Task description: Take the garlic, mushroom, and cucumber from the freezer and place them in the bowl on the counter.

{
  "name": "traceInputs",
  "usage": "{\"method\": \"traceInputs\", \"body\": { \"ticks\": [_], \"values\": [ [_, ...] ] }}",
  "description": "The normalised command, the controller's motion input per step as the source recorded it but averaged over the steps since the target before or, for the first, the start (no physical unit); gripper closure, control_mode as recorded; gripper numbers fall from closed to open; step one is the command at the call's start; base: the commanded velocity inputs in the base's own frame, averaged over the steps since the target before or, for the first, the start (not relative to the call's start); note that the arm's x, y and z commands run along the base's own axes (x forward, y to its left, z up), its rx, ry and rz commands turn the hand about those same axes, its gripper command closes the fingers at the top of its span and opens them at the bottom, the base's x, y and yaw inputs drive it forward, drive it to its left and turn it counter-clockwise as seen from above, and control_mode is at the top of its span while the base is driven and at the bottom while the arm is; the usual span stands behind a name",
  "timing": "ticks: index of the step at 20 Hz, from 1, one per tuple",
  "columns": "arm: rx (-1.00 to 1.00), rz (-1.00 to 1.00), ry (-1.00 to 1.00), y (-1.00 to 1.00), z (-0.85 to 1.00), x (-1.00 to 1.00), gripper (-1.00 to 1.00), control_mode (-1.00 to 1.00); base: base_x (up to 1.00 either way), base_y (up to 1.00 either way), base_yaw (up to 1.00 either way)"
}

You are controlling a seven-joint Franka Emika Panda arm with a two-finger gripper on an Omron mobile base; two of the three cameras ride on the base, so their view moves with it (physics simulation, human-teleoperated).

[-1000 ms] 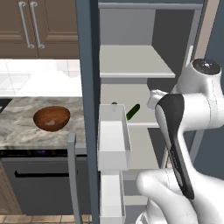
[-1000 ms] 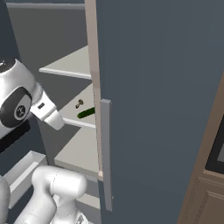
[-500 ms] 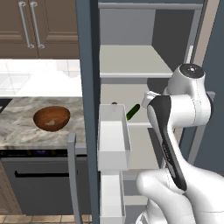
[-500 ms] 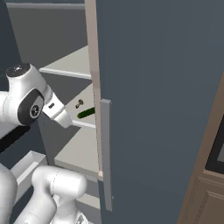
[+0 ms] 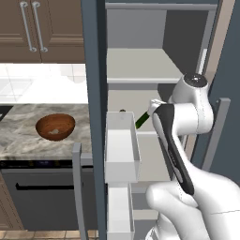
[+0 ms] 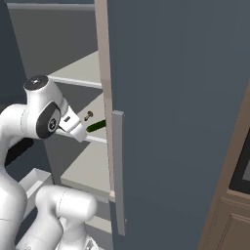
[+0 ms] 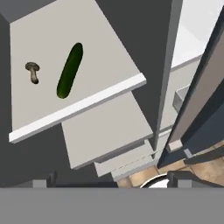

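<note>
The freezer (image 5: 92, 70) stands open. On its middle shelf (image 7: 103, 52) lies the dark green cucumber (image 7: 70, 70), with the small tan mushroom (image 7: 33, 71) beside it. Both show again in the base views: cucumber (image 5: 140, 121) (image 6: 96, 126), mushroom (image 5: 123, 111) (image 6: 88, 116). My gripper (image 7: 113, 180) is open and holds nothing; it hovers above and in front of the shelf's front edge. My hand (image 6: 73, 126) is just short of the cucumber. The wooden bowl (image 5: 55, 126) sits on the counter (image 5: 18, 138) left of the freezer. The garlic is in the bowl.
White door bins (image 5: 121, 150) jut out on the open left door, close beside my arm. The right freezer door (image 6: 180, 97) with its grey bar handle (image 6: 118, 166) stands near on the right. Lower shelves (image 7: 105, 127) lie below. Brown cabinets (image 5: 42, 28) hang above the counter.
My arm has swung its hand in toward the freezer's middle shelf, closer to the cucumber. The jaws have stayed open; cucumber, mushroom and bowl have not moved.
</note>
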Motion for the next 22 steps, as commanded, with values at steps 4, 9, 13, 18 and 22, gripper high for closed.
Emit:
{"method": "traceInputs", "body": {
  "ticks": [4,9,13,18,22],
  "values": [
    [0.00,0.00,0.00,0.00,-0.06,0.33,-1.00,-1.00,0.00,0.00,0.00],
    [0.00,0.00,0.00,0.00,-0.09,0.26,-1.00,-1.00,0.00,0.00,0.00],
    [0.00,0.00,0.00,0.00,-0.09,0.28,-1.00,-1.00,0.00,0.00,0.00],
    [0.00,0.00,0.00,0.00,-0.05,0.32,-1.00,-1.00,0.00,0.00,0.00],
    [0.00,0.00,0.00,0.00,-0.09,0.30,-1.00,-1.00,0.00,0.00,0.00]
  ]
}}
